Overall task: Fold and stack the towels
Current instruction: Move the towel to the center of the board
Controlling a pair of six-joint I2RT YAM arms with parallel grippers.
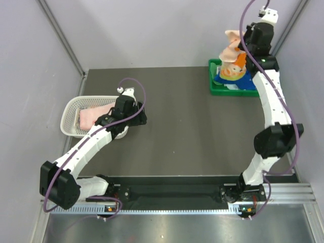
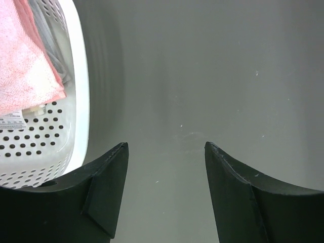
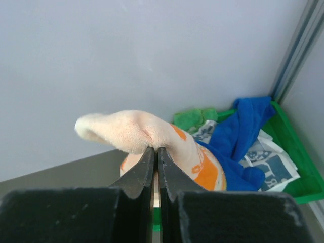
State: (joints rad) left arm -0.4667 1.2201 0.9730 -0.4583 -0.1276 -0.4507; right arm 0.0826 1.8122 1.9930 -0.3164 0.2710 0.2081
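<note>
Orange-patterned towel (image 3: 136, 129), pinched in right pincer (image 3: 156, 150)

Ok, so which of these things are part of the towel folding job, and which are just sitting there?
Part of the job: orange-patterned towel in the right fingers, blue towel, printed white towel, pink towel.
Just there: white basket, green tray.

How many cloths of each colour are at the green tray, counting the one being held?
Orange-patterned towel, in the right gripper: 1
Blue towel: 1
Green cloth: 1
White printed towel: 1
Total: 4
</note>
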